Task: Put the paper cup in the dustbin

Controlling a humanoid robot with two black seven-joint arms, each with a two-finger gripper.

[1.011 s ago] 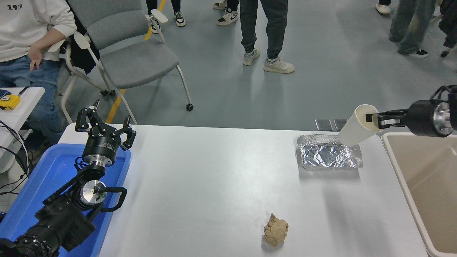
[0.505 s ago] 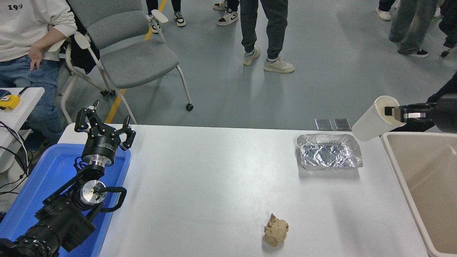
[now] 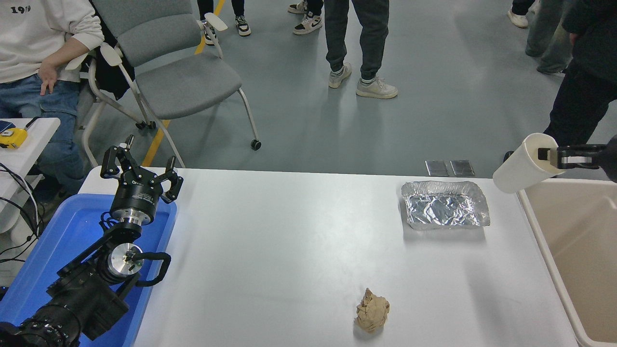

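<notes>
The white paper cup (image 3: 521,166) hangs tilted in the air at the right edge, its rim up and to the right, its base over the dustbin's left rim. My right gripper (image 3: 549,155) is shut on the cup's rim, one finger inside the mouth. The beige dustbin (image 3: 532,226) stands at the table's right end, open on top; nothing shows in the part of it in view. My left gripper (image 3: 140,168) is open and parked at the lower left over the blue tray.
A crinkled silver foil tray (image 3: 446,204) lies left of the dustbin. A crumpled brown paper ball (image 3: 371,311) lies near the front edge. A blue plastic tray (image 3: 67,241) sits at the left. A person in dark clothes (image 3: 578,96) stands close behind the dustbin.
My right gripper has carried the cup to the right, from above the foil tray to the dustbin's left rim. A person has stepped in behind the dustbin.
</notes>
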